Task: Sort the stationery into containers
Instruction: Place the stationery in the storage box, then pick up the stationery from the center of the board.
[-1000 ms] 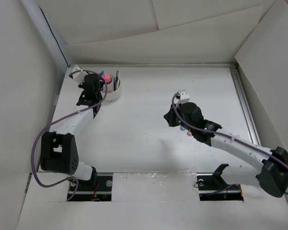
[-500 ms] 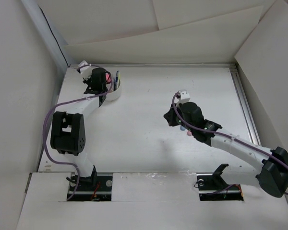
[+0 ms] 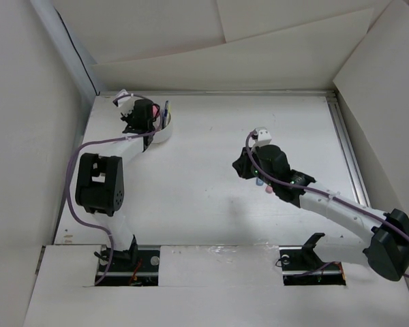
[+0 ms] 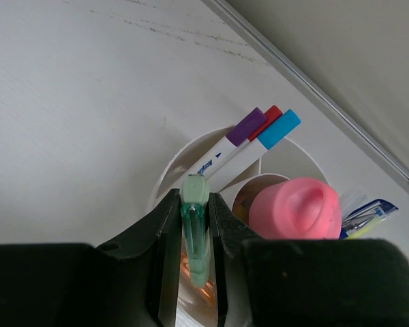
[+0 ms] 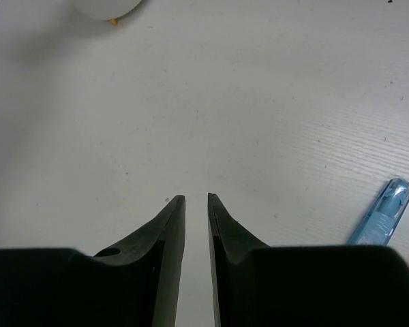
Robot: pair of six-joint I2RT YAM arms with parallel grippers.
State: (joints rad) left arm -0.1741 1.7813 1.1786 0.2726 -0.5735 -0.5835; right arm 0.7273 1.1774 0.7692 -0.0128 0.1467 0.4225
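Note:
In the left wrist view, my left gripper is shut on a pale green stick, held right over the white divided cup. Inside the cup stand pens with purple, red and blue caps and the pink-capped glue stick. From above, the left gripper covers most of the cup at the table's far left. My right gripper hovers mid-table with only a thin slit between its jaws and nothing in them. A blue stick lies to its right.
From above, the blue stick and a pink item lie under the right arm. White walls close in the table on the left, back and right. A metal rail runs along the right side.
The left arm has lowered its gripper over the cup. The right arm has not moved.

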